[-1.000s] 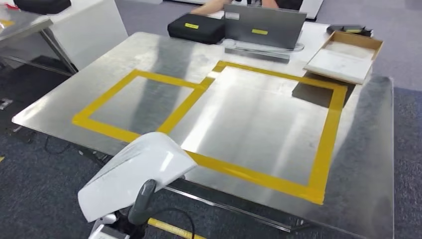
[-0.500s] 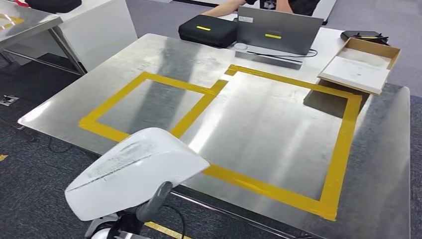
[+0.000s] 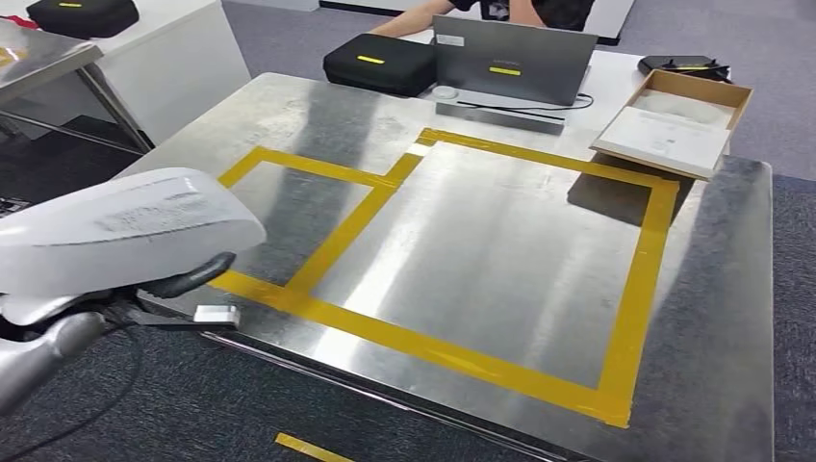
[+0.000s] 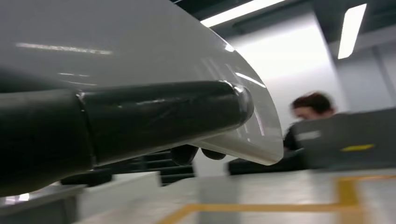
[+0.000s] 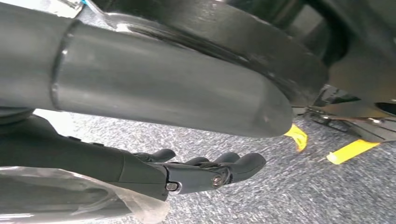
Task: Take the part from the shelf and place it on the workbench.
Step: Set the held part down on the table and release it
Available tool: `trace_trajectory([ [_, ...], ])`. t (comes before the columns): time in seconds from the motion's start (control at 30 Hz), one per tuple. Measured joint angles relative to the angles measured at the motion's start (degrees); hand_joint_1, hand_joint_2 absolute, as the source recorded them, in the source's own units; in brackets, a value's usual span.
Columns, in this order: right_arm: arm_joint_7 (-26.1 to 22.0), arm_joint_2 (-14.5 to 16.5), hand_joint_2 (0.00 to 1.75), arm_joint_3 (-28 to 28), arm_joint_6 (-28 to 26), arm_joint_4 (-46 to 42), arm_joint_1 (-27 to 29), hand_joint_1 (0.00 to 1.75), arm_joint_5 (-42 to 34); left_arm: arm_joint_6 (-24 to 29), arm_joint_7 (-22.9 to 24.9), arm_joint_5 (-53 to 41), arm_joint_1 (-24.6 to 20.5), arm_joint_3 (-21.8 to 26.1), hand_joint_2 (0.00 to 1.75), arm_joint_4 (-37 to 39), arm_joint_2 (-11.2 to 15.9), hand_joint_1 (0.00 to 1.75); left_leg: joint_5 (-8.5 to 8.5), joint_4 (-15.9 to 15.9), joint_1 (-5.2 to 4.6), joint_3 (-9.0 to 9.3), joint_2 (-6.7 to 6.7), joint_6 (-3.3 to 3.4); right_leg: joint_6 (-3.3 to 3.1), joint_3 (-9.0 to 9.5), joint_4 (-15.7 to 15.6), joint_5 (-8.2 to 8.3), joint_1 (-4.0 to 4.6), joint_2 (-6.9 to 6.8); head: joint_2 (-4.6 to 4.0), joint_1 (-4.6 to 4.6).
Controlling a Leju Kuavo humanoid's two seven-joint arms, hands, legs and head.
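Head view: the left hand (image 3: 125,294) grips a white curved part (image 3: 115,231) from beneath, a dark finger (image 3: 192,274) curling under its edge. The part is carried in the air at the near-left corner of the steel desk (image 3: 712,318), not resting on it.

Left wrist view: the thick thumb (image 4: 159,116) presses against the glossy white underside of the part (image 4: 140,42), with darker fingertips (image 4: 184,154) wrapped round its lower rim.

Right wrist view: the right hand (image 5: 205,172) hangs over grey carpet (image 5: 289,196), fingers loosely extended and apart, holding nothing. Strips of yellow floor tape (image 5: 350,150) lie on the carpet.

The desk bears yellow tape (image 3: 645,289) marking a small square beside a larger one.

Far edge: a grey laptop (image 3: 510,60) with a yellow sticker, a black case (image 3: 377,64) with a yellow label, and an open cardboard box (image 3: 674,120) holding a white sheet. Any writing on the labels is too small to read. A second black case (image 3: 82,14) sits on a white counter to the left.

A person (image 3: 500,10) sits behind the laptop; they show blurred in the left wrist view too.
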Motion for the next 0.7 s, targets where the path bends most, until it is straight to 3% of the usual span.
trace_trajectory([
  [0.13, -0.4, -0.6, 0.00, 0.0, 0.3, 0.0, 0.2, 0.00, 0.1, -2.4, 0.5, 0.3, -3.3, 1.6, 0.00, 6.1, 5.3, 1.75, 0.77, -0.6, 0.12, 0.11, -0.10, 1.05, 1.11, -0.85, 1.0, -0.99, 0.09, 0.00, 0.00, 0.05],
  [0.17, -0.6, -0.7, 0.00, 0.0, 0.4, 0.0, 0.2, 0.00, 0.1, -3.3, 1.0, 0.5, -3.9, 1.9, 0.00, 7.8, 6.5, 1.75, 0.86, -0.8, 0.27, 0.18, -0.03, 1.25, 1.37, -1.87, 3.0, -2.23, 0.08, -0.02, 0.00, 0.13],
  [0.27, -1.1, -1.2, 0.00, 0.0, 0.7, 0.0, 0.2, 0.00, 0.1, -5.5, 1.0, 1.3, -6.3, 2.8, 0.00, 14.3, 10.4, 1.75, 0.76, -0.8, 0.37, 0.21, 0.30, 1.52, 1.84, -7.30, 13.8, -6.87, -0.09, -0.08, 0.00, 0.28],
  [0.3, -1.2, -1.3, 0.00, 0.0, 0.8, 0.0, 0.3, 0.00, 0.1, -6.3, 0.8, 1.7, -7.2, 3.0, 0.00, 16.7, 11.7, 1.75, 0.69, -0.8, 0.36, 0.25, 0.35, 1.56, 1.84, -8.49, 16.0, -7.20, -0.11, -0.09, 0.00, 0.27],
  [0.33, -1.3, -1.5, 0.00, 0.0, 1.0, 0.0, 0.4, 0.00, 0.1, -7.1, 0.6, 2.1, -7.9, 3.2, 0.00, 19.0, 12.9, 1.75, 0.60, -0.8, 0.34, 0.33, 0.35, 1.58, 1.75, -8.69, 16.1, -6.50, -0.11, -0.09, 0.00, 0.28],
  [0.37, -1.4, -1.6, 0.00, 0.0, 1.1, 0.0, 0.5, 0.00, 0.1, -7.8, 0.4, 2.6, -8.5, 3.4, 0.00, 21.3, 14.0, 1.75, 0.49, -0.8, 0.32, 0.45, 0.34, 1.56, 1.55, -7.76, 13.9, -4.84, -0.08, -0.08, 0.00, 0.27],
  [0.43, -1.5, -1.9, 0.00, 0.0, 1.3, 0.0, 0.5, 0.00, 0.2, -8.6, 0.0, 3.3, -9.5, 3.9, 0.00, 24.9, 15.5, 1.75, 0.23, -0.8, 0.22, 0.71, 0.26, 1.38, 0.86, -4.00, 6.2, -1.16, 0.06, 0.07, 0.00, 0.25],
  [0.5, -1.5, -2.2, 0.00, 0.0, 1.5, 0.0, 0.4, 0.00, 0.3, -9.5, -0.5, 3.6, -10.5, 4.0, 0.00, 28.1, 16.4, 1.75, 0.05, -0.7, 0.14, 0.73, 0.02, 0.98, 0.30, -1.04, 0.7, 0.08, 0.26, 0.22, 0.00, 0.23],
  [0.63, -1.4, -2.5, 0.00, 0.0, 1.9, 0.0, 0.2, 0.00, 0.9, -12.3, -1.3, 2.6, -11.7, 2.8, 0.00, 33.0, 16.6, 1.75, -0.43, -0.3, 0.47, 0.57, -0.13, -0.28, -0.31, 0.22, -1.0, 0.16, 0.17, 0.16, 0.00, 0.11],
  [0.7, -1.4, -2.5, 0.00, 0.0, 2.1, 0.0, -0.1, 0.00, 1.0, -12.9, -1.3, 1.9, -12.6, 1.8, 0.00, 34.6, 16.3, 1.75, -2.90, 4.0, 0.66, -1.25, -0.10, -0.82, -0.72, 0.75, -1.7, 0.37, -0.10, 0.02, 0.00, -0.09],
])
